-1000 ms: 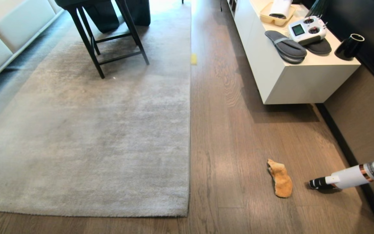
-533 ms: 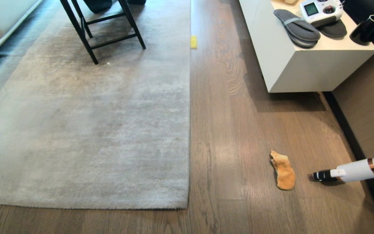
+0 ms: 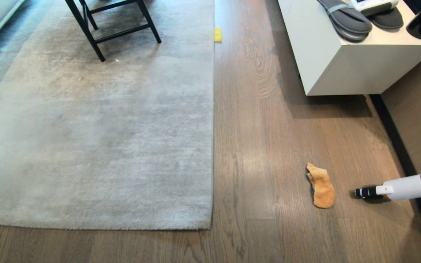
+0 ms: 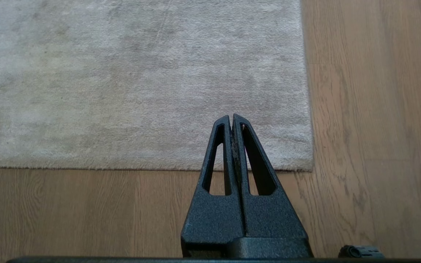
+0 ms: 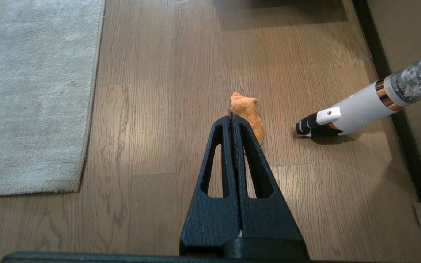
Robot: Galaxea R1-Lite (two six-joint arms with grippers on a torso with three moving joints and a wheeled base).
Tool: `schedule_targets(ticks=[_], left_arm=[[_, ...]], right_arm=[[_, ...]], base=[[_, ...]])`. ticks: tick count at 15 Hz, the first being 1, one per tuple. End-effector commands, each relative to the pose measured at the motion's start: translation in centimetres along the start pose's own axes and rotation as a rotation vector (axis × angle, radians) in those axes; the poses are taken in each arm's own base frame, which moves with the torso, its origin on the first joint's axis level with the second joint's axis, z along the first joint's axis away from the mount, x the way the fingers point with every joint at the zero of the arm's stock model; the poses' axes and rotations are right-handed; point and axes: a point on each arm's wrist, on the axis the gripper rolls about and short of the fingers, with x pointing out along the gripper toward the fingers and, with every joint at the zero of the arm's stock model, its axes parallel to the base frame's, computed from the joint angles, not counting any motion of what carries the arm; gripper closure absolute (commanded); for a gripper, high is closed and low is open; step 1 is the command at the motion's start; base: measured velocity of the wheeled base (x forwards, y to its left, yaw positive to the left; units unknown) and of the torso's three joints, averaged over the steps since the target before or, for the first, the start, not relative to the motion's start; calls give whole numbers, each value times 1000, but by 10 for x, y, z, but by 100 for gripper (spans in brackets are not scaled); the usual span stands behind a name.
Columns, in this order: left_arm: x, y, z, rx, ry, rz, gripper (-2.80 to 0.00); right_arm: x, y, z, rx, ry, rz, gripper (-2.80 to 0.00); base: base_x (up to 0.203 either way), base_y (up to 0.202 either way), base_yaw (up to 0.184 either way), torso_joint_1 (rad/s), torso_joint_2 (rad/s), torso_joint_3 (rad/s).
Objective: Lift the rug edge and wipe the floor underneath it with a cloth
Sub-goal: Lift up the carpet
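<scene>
Since a second ago the whole head view has slid: the chair legs and the white cabinet sit closer to the top edge and the near end of the rug has come up the picture, so the camera has tipped while the things on the ground kept their places

From the head view, the rug (image 3: pixel 97 128) lies flat over the left half of the floor (image 3: pixel 269 146), its long right edge running straight up the middle and its near edge parallel to the bottom of the picture. Black chair legs (image 3: pixel 112 29) stand on its far end. A small yellow piece (image 3: pixel 217 34) lies just beside the rug's right edge, far up. The cloth (image 3: pixel 321 185) lies crumpled on bare boards, well apart from the rug, with the nozzle of a white handheld vacuum (image 3: pixel 397 188) near it on the right. The white cabinet (image 3: pixel 345 62) at upper right carries grey slippers (image 3: pixel 345 20). Neither arm shows here

From the left wrist view, the left gripper (image 4: pixel 232 117) hangs above the near right corner of the rug, fingers pressed together, holding nothing

From the right wrist view, the right gripper (image 5: pixel 231 117) hangs above the floor with its fingers together and empty; the cloth (image 5: pixel 247 113) lies on the boards beyond its tips, partly hidden by them, the vacuum to one side and the rug's corner to the other
</scene>
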Motion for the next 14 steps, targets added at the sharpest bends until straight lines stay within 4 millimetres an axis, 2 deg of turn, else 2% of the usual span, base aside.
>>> schedule_targets(ticks=[1,7,14], left_arm=[[0,0,0,0,1,1,0],[0,0,0,-3,-1,1,0],[0,0,0,-4,-1,8,0]], right_arm=[[0,0,0,0,-1,0,0],[0,0,0,0,-1,0,0],[0,0,0,0,-1,0,0]], base=[[0,0,0,0,0,0],[0,0,0,0,0,-16],[0,0,0,4,1,-180]])
